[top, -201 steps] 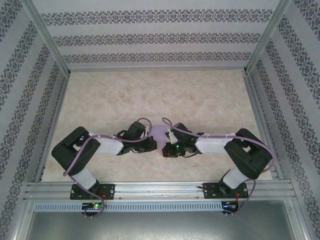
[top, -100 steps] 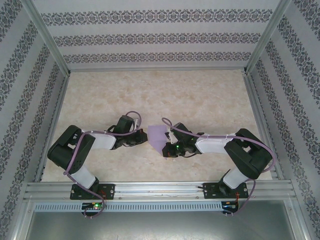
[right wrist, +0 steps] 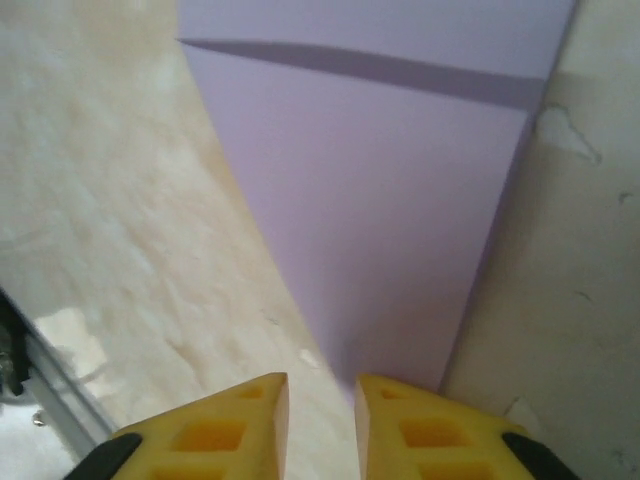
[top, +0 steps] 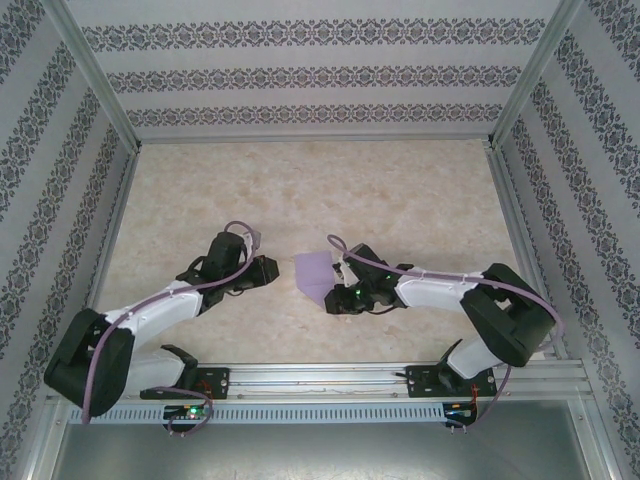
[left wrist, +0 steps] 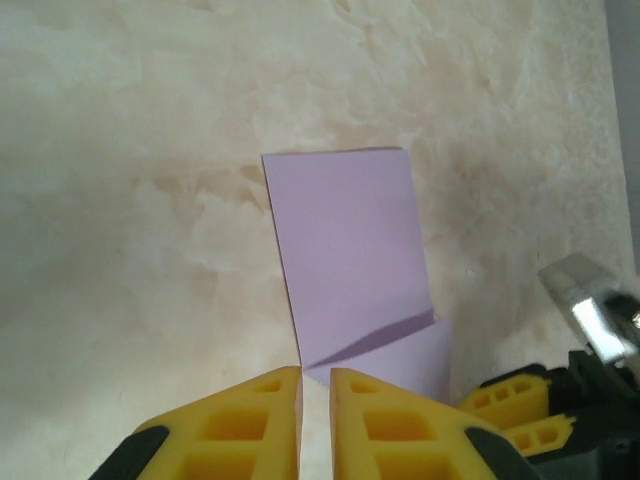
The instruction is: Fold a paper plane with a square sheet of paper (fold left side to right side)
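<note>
Top external: left pincer [top: 270, 270] pulled back, now apart from folded paper [top: 314, 272].

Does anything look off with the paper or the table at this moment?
One small thing: the folded purple paper on the table does not lie fully flat. At its end nearest the right pincer, a folded-over flap sits slightly raised and throws a slanted shadow. No tear shows.

Plain lavender-purple paper sheet [top: 316, 272], beige marbled desk [top: 400, 190], yellow claw fingers [left wrist: 230, 420], white walls with dark floral stripes [top: 300, 75].
</note>
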Robot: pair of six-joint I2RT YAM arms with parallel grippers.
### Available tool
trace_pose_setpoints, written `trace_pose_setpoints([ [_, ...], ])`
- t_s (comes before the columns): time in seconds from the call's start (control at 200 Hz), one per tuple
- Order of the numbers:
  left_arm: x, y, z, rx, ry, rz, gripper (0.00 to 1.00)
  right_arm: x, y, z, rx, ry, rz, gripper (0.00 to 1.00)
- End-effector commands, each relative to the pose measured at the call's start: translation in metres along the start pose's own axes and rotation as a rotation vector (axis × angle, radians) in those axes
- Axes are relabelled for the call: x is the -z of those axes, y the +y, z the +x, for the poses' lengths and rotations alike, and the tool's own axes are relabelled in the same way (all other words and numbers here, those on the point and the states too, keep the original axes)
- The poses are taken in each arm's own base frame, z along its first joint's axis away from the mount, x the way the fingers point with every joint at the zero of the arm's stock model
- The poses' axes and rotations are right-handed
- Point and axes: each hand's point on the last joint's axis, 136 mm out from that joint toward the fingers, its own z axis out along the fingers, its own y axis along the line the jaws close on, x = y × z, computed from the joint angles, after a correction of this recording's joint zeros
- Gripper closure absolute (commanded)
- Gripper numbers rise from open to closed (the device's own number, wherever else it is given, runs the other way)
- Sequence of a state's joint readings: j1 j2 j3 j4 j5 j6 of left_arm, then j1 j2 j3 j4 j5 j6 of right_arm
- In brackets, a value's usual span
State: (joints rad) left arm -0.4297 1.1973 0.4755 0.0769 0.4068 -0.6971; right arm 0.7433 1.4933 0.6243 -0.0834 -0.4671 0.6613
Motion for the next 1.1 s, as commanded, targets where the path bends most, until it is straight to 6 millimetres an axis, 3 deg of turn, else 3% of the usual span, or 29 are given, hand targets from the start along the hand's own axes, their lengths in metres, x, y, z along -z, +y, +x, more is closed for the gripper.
trace_pose_setpoints([
  [0.0,0.009,0.006,0.014,0.034,0.033,-0.01,0.8,0.027,0.019,-0.03,0.079,-0.116,-0.029,0.66],
  [0.145,0.01,-0.002,0.02,0.077,0.027,0.056,0.69,0.047,0.002,-0.044,0.168,-0.177,0.015,0.53],
  [0.29,0.004,-0.007,0.022,0.116,0.029,0.107,0.6,0.046,-0.011,-0.053,0.245,-0.168,0.038,0.48],
  [0.645,-0.014,-0.007,0.024,0.16,0.061,0.135,0.59,0.014,-0.011,-0.059,0.277,-0.094,-0.025,0.5],
  [1.094,-0.019,-0.004,0.022,0.15,0.075,0.105,0.58,0.006,-0.007,-0.059,0.261,-0.085,-0.078,0.57],
])
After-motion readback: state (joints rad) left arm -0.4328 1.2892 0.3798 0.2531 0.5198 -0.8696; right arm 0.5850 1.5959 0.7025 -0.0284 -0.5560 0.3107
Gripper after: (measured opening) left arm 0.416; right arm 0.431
